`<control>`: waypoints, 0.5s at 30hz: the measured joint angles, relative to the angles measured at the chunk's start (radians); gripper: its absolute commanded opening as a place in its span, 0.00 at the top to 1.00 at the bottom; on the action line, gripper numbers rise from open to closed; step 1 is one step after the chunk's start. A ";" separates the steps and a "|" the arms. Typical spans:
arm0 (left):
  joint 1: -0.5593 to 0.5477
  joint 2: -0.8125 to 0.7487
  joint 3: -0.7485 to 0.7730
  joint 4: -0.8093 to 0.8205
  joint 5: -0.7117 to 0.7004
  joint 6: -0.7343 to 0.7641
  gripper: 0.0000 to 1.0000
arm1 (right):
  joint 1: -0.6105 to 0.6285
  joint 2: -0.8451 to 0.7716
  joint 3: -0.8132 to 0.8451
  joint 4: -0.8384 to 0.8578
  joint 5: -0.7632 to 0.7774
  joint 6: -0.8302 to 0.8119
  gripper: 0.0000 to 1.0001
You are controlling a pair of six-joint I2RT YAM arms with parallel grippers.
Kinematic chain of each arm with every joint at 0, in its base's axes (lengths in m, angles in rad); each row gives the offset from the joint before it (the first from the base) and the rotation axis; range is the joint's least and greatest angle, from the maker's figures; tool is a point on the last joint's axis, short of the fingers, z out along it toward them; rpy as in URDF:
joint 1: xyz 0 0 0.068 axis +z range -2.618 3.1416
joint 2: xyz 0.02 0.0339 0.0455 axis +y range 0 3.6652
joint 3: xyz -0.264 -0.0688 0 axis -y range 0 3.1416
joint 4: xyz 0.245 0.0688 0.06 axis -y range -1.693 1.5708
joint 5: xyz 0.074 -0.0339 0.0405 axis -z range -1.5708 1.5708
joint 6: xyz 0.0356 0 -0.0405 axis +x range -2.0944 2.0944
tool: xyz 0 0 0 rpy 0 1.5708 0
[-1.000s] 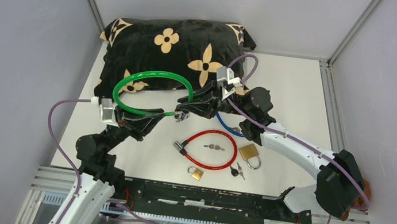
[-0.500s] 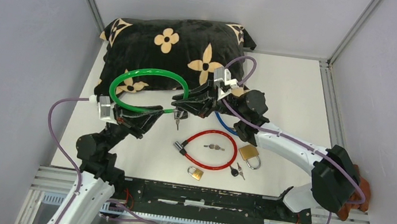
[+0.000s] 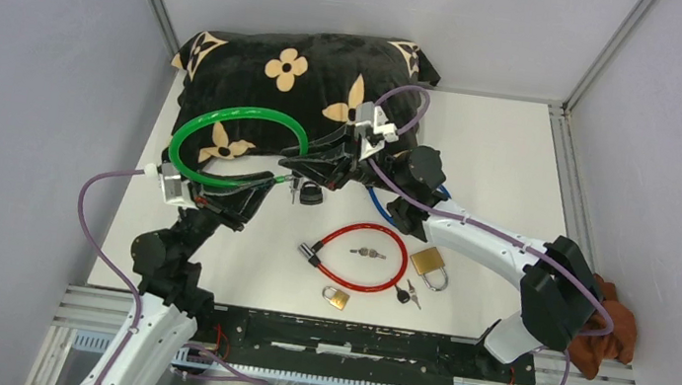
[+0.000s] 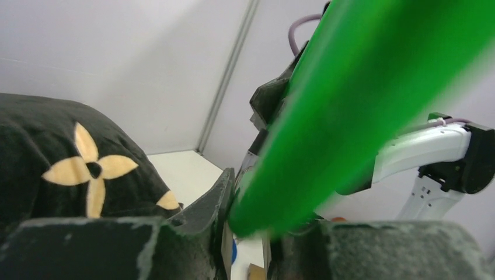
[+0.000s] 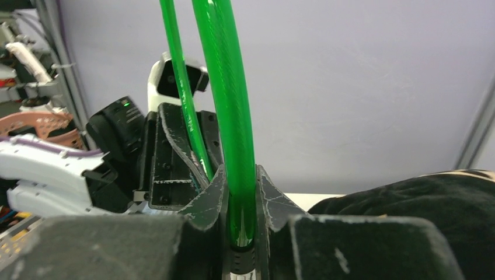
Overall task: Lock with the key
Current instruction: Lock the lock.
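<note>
A green cable lock (image 3: 240, 115) hangs in a loop above the table, in front of the pillow. My left gripper (image 3: 256, 184) is slightly open around one end of the cable (image 4: 350, 105), which sits loose between its fingers. My right gripper (image 3: 297, 160) is shut on the other end of the cable (image 5: 234, 128), just above the black lock body (image 3: 311, 194). A small key (image 3: 295, 188) dangles beside that body. The two grippers sit close together, tips nearly facing.
A black flowered pillow (image 3: 293, 72) lies at the back. On the table are a red cable lock (image 3: 400, 260) with keys (image 3: 369, 253) inside its loop, a brass padlock (image 3: 427, 262), a small padlock (image 3: 335, 297), black-headed keys (image 3: 406, 295) and a blue cable (image 3: 380, 208). A rust cloth (image 3: 614, 330) lies far right.
Both grippers have carried the green cable lock left and towards the back. Its loop now overlaps more of the pillow.
</note>
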 measured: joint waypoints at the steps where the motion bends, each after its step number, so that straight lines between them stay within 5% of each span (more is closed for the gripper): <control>1: -0.001 0.000 0.000 -0.001 0.005 0.000 0.70 | 0.005 0.000 0.003 -0.010 -0.003 -0.003 1.00; 10: -0.003 0.001 0.004 0.005 0.019 -0.002 0.65 | 0.043 0.000 0.004 -0.043 -0.013 -0.007 1.00; 15: -0.003 0.001 0.004 0.007 0.030 -0.005 0.53 | 0.043 0.001 0.005 -0.042 -0.011 0.006 1.00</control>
